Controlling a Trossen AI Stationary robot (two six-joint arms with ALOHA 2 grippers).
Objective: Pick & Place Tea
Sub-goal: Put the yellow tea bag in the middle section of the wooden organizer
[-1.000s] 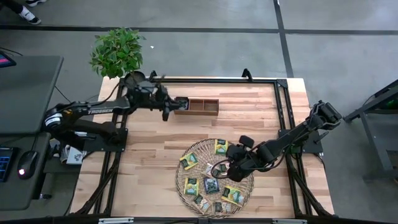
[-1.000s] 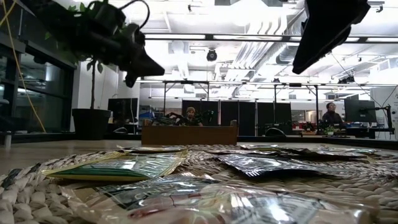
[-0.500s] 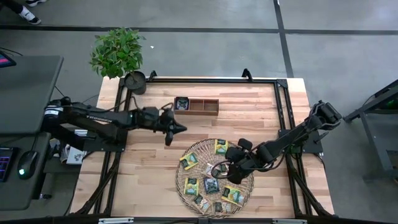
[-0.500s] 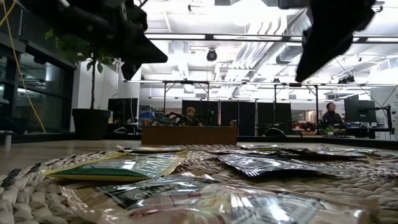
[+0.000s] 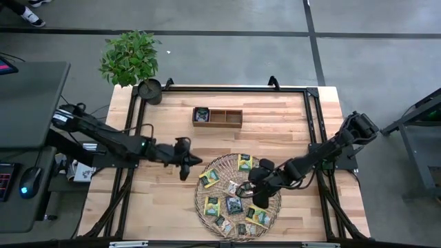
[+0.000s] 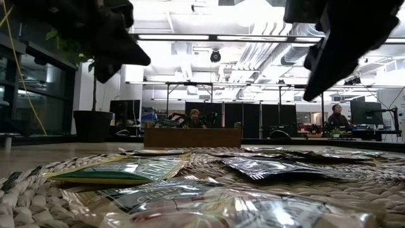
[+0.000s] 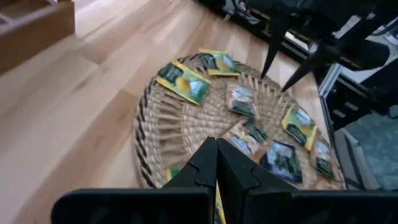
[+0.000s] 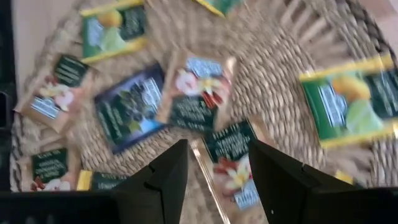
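Observation:
Tea sachets in yellow-green, dark green and dark blue wrappers lie flat and scattered on the round woven tray (image 5: 198,200). One dark sachet (image 5: 202,114) lies in the left compartment of the wooden box (image 5: 227,118) at the far side. My right gripper (image 5: 247,184) hangs open over the tray's middle. In its wrist view the fingers (image 8: 214,155) stand above a dark green flowered sachet (image 8: 233,158) without touching it. My left gripper (image 5: 198,162) is shut and holds nothing, just left of the tray, pointing at it (image 7: 216,155).
A potted plant (image 5: 131,58) stands at the table's far left corner. Bare wood lies between the box and the tray (image 7: 143,124). A black frame rail (image 5: 313,117) runs along the table's right side. In the low view both grippers hang above the sachets (image 6: 120,171), and people sit in the room behind.
My left gripper has left the wooden box and swung toward the near edge, still moving beside the tray's left rim. A dark sachet now shows in the box's left compartment. My right gripper has sunk a little over the tray.

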